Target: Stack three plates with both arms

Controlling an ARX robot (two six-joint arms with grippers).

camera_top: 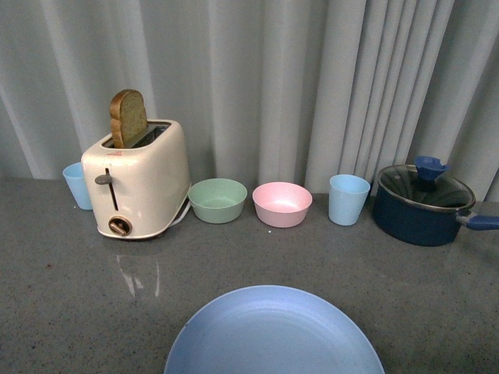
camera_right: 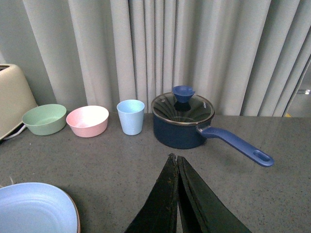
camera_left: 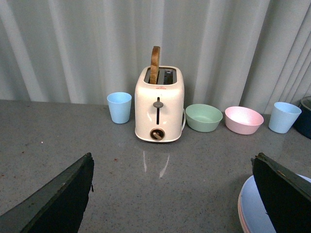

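The light blue round matte plate (camera_top: 273, 331) lies on top of a stack at the near edge of the grey speckled counter (camera_top: 62, 304), a pink rim (camera_left: 240, 213) showing beneath it. The left gripper (camera_left: 175, 194) hovers with its fingers wide apart; the right gripper (camera_right: 175, 162) has its fingers pressed together, empty. Behind stand a cream toaster (camera_top: 136, 183), a green bowl (camera_top: 217, 199) and a pink bowl (camera_top: 281, 203).

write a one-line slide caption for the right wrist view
Shut right pincer above the grey counter, light blue plate nearby, blue lidded saucepan ahead.

All three views face curtain (camera_top: 312, 78); share bowls (camera_top: 282, 204).
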